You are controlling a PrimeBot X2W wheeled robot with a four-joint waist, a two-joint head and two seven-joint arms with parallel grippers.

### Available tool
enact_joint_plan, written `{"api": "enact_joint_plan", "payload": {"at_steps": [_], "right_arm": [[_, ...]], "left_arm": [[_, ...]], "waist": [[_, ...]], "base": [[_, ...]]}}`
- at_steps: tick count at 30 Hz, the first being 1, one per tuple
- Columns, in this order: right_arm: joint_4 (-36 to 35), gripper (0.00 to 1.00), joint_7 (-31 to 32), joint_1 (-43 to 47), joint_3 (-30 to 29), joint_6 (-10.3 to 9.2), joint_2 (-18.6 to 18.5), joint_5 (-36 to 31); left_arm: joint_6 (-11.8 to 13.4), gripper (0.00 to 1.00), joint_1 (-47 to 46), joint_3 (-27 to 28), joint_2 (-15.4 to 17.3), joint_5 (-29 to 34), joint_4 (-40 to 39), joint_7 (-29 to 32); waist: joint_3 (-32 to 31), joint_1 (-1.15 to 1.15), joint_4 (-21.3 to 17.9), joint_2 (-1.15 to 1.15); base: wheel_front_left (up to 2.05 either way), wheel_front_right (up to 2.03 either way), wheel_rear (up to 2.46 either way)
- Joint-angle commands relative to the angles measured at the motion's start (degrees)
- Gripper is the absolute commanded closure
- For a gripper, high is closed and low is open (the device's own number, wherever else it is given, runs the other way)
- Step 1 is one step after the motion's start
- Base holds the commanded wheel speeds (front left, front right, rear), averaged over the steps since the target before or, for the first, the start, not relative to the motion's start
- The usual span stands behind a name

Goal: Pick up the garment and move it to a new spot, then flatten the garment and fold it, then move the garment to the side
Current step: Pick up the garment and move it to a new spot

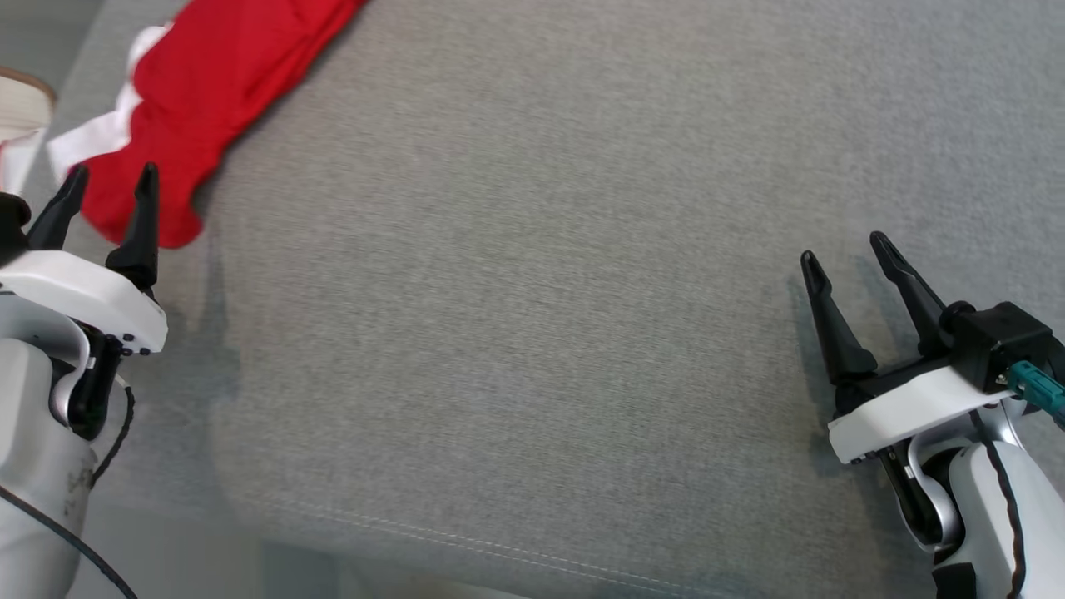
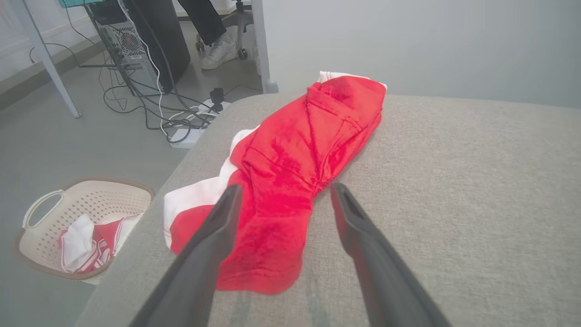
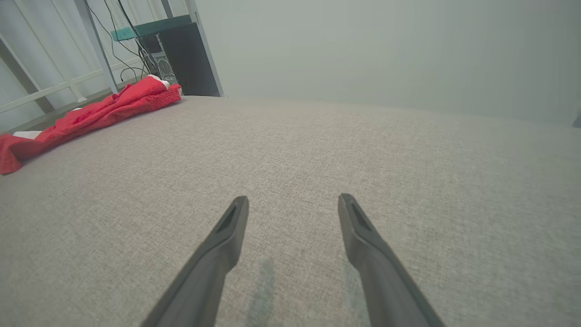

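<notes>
Left gripper [image 1: 114, 169] and right gripper [image 1: 842, 247] are hovering released above the cushion [image 1: 532, 333], a garment [image 2: 290, 154] lying there; a basket [image 2: 109, 183] beside the cushion is holding clothes [image 2: 93, 243].

The left gripper [image 2: 286, 188] pointed, fingers apart, at a crumpled red garment [image 2: 295, 150] on the grey cushion [image 2: 454, 204]; a basket [image 2: 93, 200] sat at eight o'clock.

Grey woven-fabric cushion [image 1: 532, 333] w/ a stitched seam [image 1: 499, 549] along near edge. On it, far left: red & white garment [image 1: 200, 91], bunched lengthwise, running near-to-far by the left edge, white part on outer side.
</notes>
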Motion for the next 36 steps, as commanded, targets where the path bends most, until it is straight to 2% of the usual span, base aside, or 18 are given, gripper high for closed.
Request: {"api": "enact_joint_plan", "payload": {"at_steps": [1, 4, 7, 14, 15, 16, 17, 18, 24, 30, 36], "right_arm": [[-1.9, 0.00, -0.1, -0.8, 1.3, -0.01, 0.2, -0.4], [-1.6, 0.00, -0.2, -1.7, 1.7, -0.01, 0.1, -0.4], [-1.6, 0.00, -0.4, -2.4, 2.0, -0.01, 0.3, -0.3], [-1.4, 0.00, -0.7, -3.2, 2.0, -0.01, 0.7, 0.0], [-1.3, 0.00, -0.9, -3.2, 2.0, -0.01, 0.7, 0.1], [-1.3, 0.00, -0.9, -3.2, 2.0, -0.01, 0.7, 0.1], [-1.1, 0.00, -1.0, -3.1, 2.0, -0.01, 0.8, 0.3], [-1.0, 0.00, -1.1, -3.0, 1.9, -0.01, 0.9, 0.5], [0.0, 0.00, -2.0, -3.4, 1.6, -0.01, 1.6, 1.4], [1.9, 0.00, -3.3, -3.4, 1.4, -0.01, 2.4, 2.3], [4.3, 0.00, -4.8, -2.4, 1.0, -0.01, 3.2, 3.2]], "left_arm": [[-0.4, 0.00, -2.6, 0.8, 4.0, -1.1, 0.1, 0.0], [-0.4, 0.00, -4.7, -1.6, 5.6, -2.3, 3.9, 0.6], [0.1, 0.00, -6.8, -2.5, 6.9, -0.9, 8.2, 0.4], [4.5, 0.00, -10.2, -2.2, 8.8, 0.6, 15.0, -0.9], [5.2, 0.10, -10.4, -2.2, 9.0, 0.8, 15.9, -0.9], [5.2, 0.10, -10.4, -2.2, 9.0, 0.8, 15.9, -0.9], [5.8, 0.58, -10.6, -2.2, 9.1, 0.8, 16.9, -0.5], [6.6, 1.00, -11.0, -1.9, 9.2, 0.7, 17.6, -0.6], [9.1, 1.00, -12.1, -1.1, 9.7, 0.2, 20.4, -1.6], [6.0, 1.00, -14.3, -2.6, 9.1, 1.9, 14.6, -6.2], [4.9, 1.00, -14.8, -4.7, 6.9, 4.4, 2.9, -6.9]], "waist": [[2.9, 0.00, -3.1, 0.00], [4.3, 0.00, -5.0, 0.00], [5.4, 0.00, -7.0, 0.00], [6.6, 0.00, -11.6, 0.00], [6.5, 0.00, -12.0, 0.00], [6.5, 0.00, -12.0, 0.00], [6.5, 0.00, -12.3, 0.00], [6.4, 0.00, -12.5, 0.00], [5.5, 0.00, -13.1, 0.00], [2.6, 0.00, -12.7, 0.00], [-1.8, 0.00, -12.4, 0.00]], "base": [[0.00, 0.00, 0.00], [0.00, 0.00, 0.00], [0.00, 0.00, 0.00], [0.00, 0.00, 0.00], [0.00, 0.00, 0.00], [0.00, 0.00, 0.00], [0.00, 0.00, 0.00], [0.00, 0.00, 0.00], [0.00, 0.00, 0.00], [0.00, 0.00, 0.00], [0.00, 0.00, 0.00]]}}
